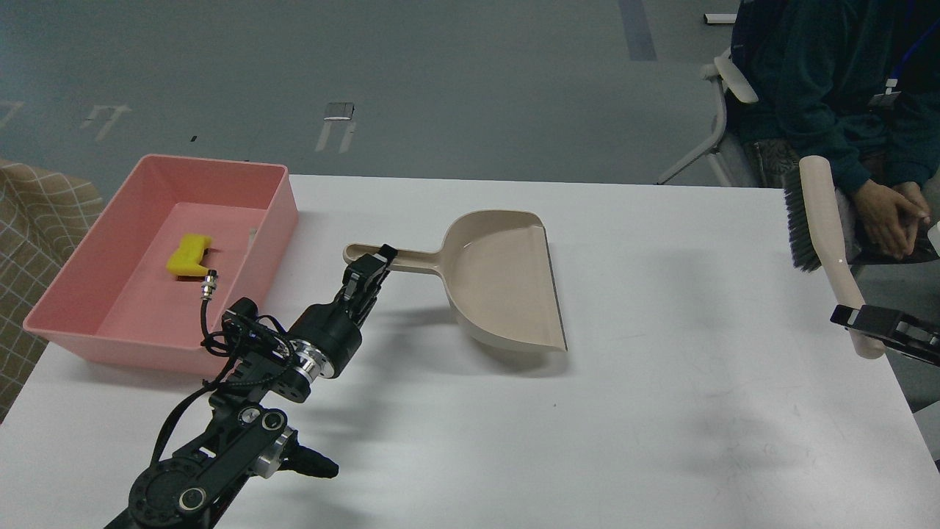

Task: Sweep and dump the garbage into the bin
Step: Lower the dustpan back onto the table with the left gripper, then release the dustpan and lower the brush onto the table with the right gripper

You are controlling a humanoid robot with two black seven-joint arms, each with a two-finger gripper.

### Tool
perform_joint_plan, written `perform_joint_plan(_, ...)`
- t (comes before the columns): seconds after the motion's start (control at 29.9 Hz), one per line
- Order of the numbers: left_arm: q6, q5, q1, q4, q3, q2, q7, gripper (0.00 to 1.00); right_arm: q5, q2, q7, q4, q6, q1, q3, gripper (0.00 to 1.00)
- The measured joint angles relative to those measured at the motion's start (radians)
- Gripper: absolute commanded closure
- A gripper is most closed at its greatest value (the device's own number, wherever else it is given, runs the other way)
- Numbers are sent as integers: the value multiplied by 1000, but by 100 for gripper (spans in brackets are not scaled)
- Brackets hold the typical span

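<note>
The pink bin (275, 192) stands at the table's left. The yellow sponge scrap (188, 254) lies inside it, and a thin pale strip (252, 236) rests by its right inner wall. My left gripper (374, 262) is shut on the handle of the beige dustpan (503, 283), which is held low above the white table (661, 411), its mouth facing right, and looks empty. My right gripper (855, 319) at the right edge is shut on the handle of the beige black-bristled brush (819, 217), held upright beyond the table's right edge.
A seated person (844, 95) in dark clothes is at the back right, hands close to the brush. A checked beige cushion (37, 220) lies left of the bin. Grey floor lies beyond the table's far edge.
</note>
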Motion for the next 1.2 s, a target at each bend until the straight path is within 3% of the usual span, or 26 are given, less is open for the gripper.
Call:
perform_joint_plan(0.37,2,71,-1,30,15,-10,-12,99,0,0,0,0,0,0,-1,100)
perform_joint_plan(0.43,2,71,-1,30,16,-10,-12,85,0,0,0,0,0,0,-1,100)
perform_joint_plan(0.57,2,62,0,30,16,-8,-14,29,0,0,0,0,0,0,-1,100)
perform_joint_plan(0.67,2,59,0,30,16,-7,-18,17,0,0,0,0,0,0,-1,100)
perform_joint_plan(0.87,-5,58,7,30,17,-1,-28,7,0,0,0,0,0,0,-1,100)
perform_joint_plan(1.2,-71,56,38,11,17,12,-33,4,1,2,2,-1,10,-5,-2,100)
